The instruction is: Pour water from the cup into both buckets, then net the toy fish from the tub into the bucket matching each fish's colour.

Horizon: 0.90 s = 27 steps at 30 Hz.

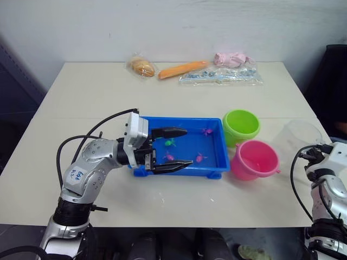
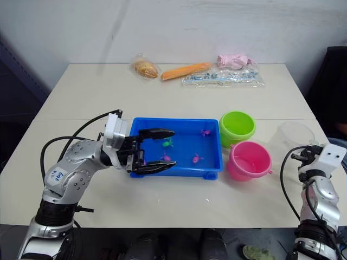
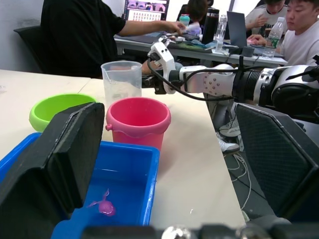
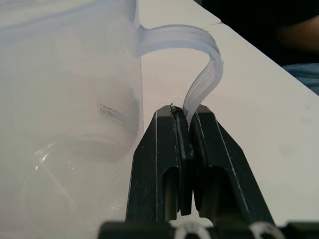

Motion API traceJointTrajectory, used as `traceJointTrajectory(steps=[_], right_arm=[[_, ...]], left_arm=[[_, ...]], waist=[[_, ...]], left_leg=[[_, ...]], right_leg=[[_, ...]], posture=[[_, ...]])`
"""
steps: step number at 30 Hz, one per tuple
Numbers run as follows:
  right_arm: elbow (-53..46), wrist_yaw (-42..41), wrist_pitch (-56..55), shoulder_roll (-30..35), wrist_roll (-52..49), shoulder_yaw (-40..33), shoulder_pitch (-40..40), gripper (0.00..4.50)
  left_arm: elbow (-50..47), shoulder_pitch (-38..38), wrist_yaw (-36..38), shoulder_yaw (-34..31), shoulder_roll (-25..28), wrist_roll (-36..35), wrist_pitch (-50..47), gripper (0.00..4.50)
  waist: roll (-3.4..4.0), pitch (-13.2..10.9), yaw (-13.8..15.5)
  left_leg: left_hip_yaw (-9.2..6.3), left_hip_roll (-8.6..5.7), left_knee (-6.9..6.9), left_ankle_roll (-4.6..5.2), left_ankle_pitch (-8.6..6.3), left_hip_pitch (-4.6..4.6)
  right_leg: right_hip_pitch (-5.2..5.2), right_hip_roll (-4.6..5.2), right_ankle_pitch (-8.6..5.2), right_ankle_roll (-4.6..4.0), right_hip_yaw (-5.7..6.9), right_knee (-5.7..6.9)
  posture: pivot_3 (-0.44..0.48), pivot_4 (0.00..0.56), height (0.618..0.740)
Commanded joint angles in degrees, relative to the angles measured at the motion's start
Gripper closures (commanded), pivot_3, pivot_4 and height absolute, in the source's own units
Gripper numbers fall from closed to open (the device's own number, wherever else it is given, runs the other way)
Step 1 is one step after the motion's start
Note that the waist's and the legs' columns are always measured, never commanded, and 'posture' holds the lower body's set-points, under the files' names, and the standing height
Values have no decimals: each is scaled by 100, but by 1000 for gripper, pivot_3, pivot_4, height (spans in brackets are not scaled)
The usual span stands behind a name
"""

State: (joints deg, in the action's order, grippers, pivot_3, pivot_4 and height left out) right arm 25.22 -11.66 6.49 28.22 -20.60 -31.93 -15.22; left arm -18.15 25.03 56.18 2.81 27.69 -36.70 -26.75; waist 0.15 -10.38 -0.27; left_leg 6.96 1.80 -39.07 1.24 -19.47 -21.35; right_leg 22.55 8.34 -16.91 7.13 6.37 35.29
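The blue tub [image 1: 190, 118] sits mid-table with tiny fish in it: a green one [image 1: 169, 143] and pink ones [image 1: 206, 131] [image 1: 200, 158]. My left gripper [image 1: 188, 147] hangs open over the tub's left half, its fingers spread front to back with nothing between them. To the tub's right stand the lime green bucket [image 1: 241, 125] and, nearer, the pink bucket [image 1: 255, 160]. The clear cup [image 1: 297, 138] stands upright on the table right of the buckets. My right gripper [image 4: 184, 112] is shut on the cup's handle [image 4: 199, 45].
Along the table's far edge lie a bagged bread roll [image 1: 142, 66], a carrot [image 1: 182, 69], a pink item [image 1: 230, 58] and a clear plastic bag [image 1: 222, 77]. The cup stands near the table's right edge. People sit at a desk [image 3: 199, 47] beyond that side.
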Motion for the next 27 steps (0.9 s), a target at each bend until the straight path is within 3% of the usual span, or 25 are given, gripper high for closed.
traceJointTrajectory(steps=[1,4,10,11,21,24,27], right_arm=[[-120,147,-216,-10,24,-118,114,4421],[-374,83,-148,-74,-42,-105,328,3374],[-1396,280,163,-272,-134,-214,1170,289],[-1549,294,237,-298,-190,-240,1284,47],[-4119,-475,996,-313,-1151,-594,3189,47],[-4891,-1050,994,84,-1342,-761,3595,47],[-5740,-1842,948,526,-1726,-620,3746,47]], left_arm=[[-256,53,30,-138,80,-144,4,0],[-298,14,19,-154,110,-152,-12,0],[-338,-101,32,-216,155,-144,-15,0],[-346,-118,28,-220,159,-144,-10,0],[-350,-681,108,-581,440,-73,161,0],[-270,-1095,210,-968,769,-76,189,0],[115,-1736,457,-1809,1475,-173,-17,0]], waist=[[0,0,2],[0,0,3],[1,0,9],[0,0,7],[12,4,-7],[19,2,-23],[18,1,-70]], left_leg=[[0,1,0,0,0,0],[-1,1,0,0,0,0],[-3,2,1,0,0,0],[-4,2,2,0,0,0],[-1,1,9,2,-6,5],[2,4,15,2,-10,11],[5,10,20,3,-15,14]], right_leg=[[0,0,0,0,0,0],[0,0,0,0,1,-1],[0,1,0,0,0,-2],[0,1,0,-1,0,-3],[0,6,-1,-1,-6,-26],[3,5,-1,-3,-11,-25],[6,3,-4,-7,-13,-25]], posture=[[0,150,740],[0,150,740],[0,150,740],[0,150,740],[0,150,740],[0,150,740],[0,150,740]])
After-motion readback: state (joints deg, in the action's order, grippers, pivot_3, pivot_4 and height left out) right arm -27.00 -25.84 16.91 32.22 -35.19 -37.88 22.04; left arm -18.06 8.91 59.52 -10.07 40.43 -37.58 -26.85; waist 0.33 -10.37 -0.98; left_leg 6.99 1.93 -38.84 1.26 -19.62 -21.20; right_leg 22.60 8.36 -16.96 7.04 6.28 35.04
